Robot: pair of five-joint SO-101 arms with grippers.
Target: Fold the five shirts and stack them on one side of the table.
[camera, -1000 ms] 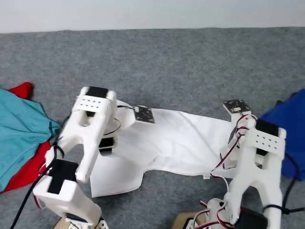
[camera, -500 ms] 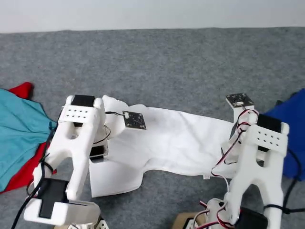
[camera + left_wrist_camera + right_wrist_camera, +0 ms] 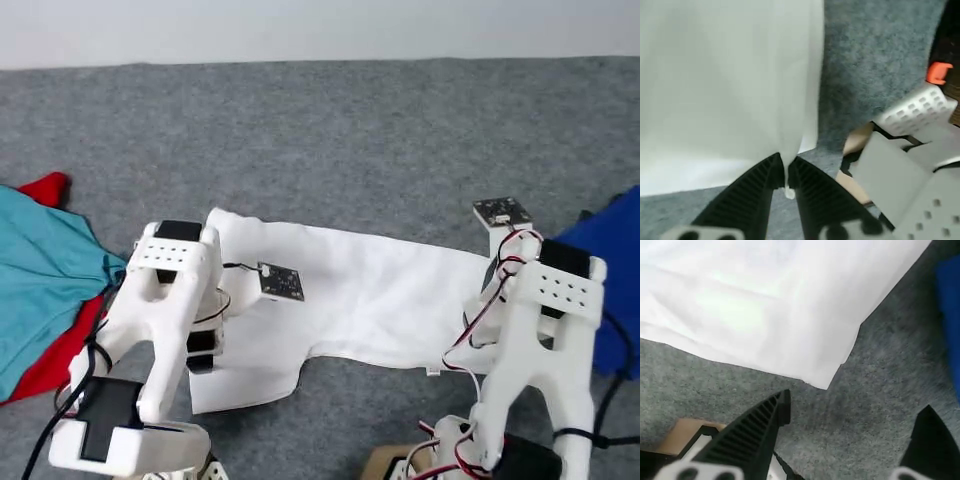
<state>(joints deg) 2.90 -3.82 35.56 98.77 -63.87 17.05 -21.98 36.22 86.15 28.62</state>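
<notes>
**Left arm (image 3: 165,300) draws back, white shirt (image 3: 370,290) in its grip**

Since a second ago the left arm has pulled back toward its base and to the left. That dragged the white shirt's near-left part along and uncovered its far-left corner. The right arm (image 3: 540,330) has barely stirred.

The left pincer (image 3: 785,172) is closed tight on a fold at the white shirt's edge. The right pincer (image 3: 857,407) gapes wide and holds nothing, above the grey surface (image 3: 350,130) just beside the shirt's corner.

The white shirt lies spread across the middle of the surface, between the arms. A blue shirt (image 3: 610,270) lies at the right edge. At the left a teal shirt (image 3: 40,270) lies over a red shirt (image 3: 45,187), both seemingly bunched rather than folded.
</notes>
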